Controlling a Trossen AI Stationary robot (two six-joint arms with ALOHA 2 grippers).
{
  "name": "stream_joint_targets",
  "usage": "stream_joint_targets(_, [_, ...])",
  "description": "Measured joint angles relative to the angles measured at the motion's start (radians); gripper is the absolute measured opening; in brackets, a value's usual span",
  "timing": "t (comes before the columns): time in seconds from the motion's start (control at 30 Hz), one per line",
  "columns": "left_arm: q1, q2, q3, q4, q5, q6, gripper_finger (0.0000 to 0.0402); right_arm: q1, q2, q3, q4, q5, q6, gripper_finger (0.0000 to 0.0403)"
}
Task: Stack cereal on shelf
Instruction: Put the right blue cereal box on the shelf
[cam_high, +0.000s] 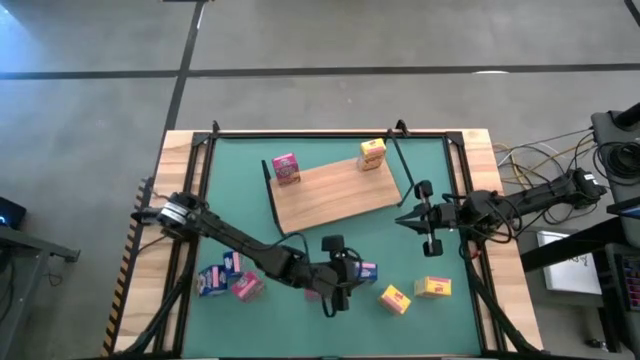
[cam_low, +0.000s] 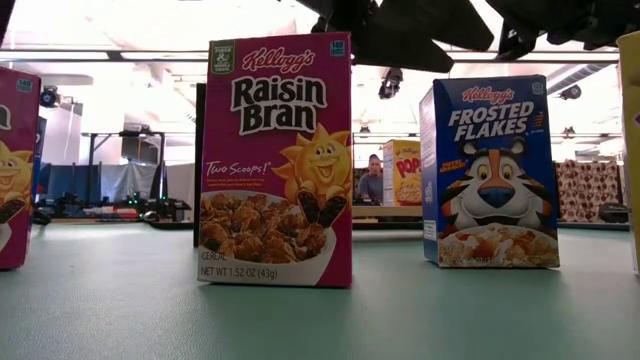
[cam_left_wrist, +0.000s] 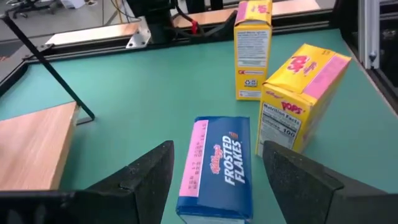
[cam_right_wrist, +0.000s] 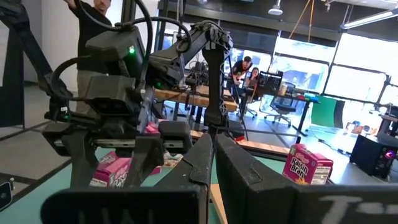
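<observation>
From above, the left gripper (cam_high: 338, 285) hangs over the near part of the green table (cam_high: 240, 170), right by a blue box (cam_high: 366, 270) standing on the mat. The right gripper (cam_high: 418, 218) waits just off the shelf's right end, fingers pressed shut on nothing. The shelf (cam_high: 335, 195) is the wooden board lying farther back, with a pink box (cam_high: 286, 168) and a yellow box (cam_high: 372, 154) already standing on it. More boxes wait on the mat: a blue and pink bunch at the left, and two yellow boxes (cam_high: 412, 293) at the right. The left arm is much nearer the blue box.

From table height, a pink Raisin Bran box (cam_low: 278, 160) and a blue Frosted Flakes box (cam_low: 490, 172) stand upright. Dark arm parts hang at the top, but I can't be sure which arm they belong to.

From the left wrist, the blue box stands upright between the two dark fingers (cam_left_wrist: 146, 180), which stand open with a gap on each side. Nothing is gripped yet. Its long side points straight away from the wrist, so its two broad sides face the fingers. I think a short drop and a squeeze would catch it. A yellow Pops box (cam_left_wrist: 301, 96) stands close by one finger and could get bumped.

From the right wrist, its own fingers (cam_right_wrist: 202, 158) are closed together and empty.
</observation>
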Motion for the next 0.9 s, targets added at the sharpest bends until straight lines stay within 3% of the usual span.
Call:
stream_joint_targets(0.3, [0.039, 0.0, 0.011, -0.012, 0.188, -0.051, 0.0238, 0.0, 0.0, 0.001, -0.011, 0.0, -0.002, 0.0012])
stream_joint_targets(0.63, [0.047, 0.007, 0.017, -0.022, 0.147, -0.032, 0.0311, -0.001, 0.0, 0.001, -0.015, 0.008, -0.003, 0.0012])
stream_joint_targets(0.9, [0.077, 0.044, 0.016, -0.009, 0.227, -0.029, 0.0313, -0.001, -0.001, 0.001, -0.018, 0.009, -0.003, 0.0012])
